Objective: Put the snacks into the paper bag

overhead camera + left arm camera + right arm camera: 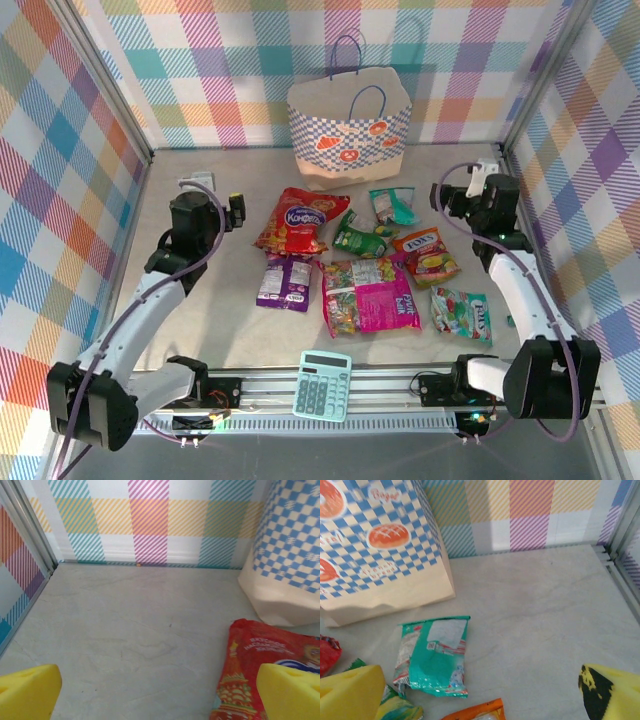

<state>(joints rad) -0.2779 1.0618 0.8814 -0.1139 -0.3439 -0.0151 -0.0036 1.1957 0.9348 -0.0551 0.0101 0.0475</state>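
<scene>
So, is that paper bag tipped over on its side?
No, the paper bag stands upright on its base with its open top facing up.

Illumination bright, even, diffuse — tabletop (230, 330) shadows soft and short. Wrist views: near yellow pads (30, 692) out of focus; paper bag (380, 575) print slightly blurred.
</scene>
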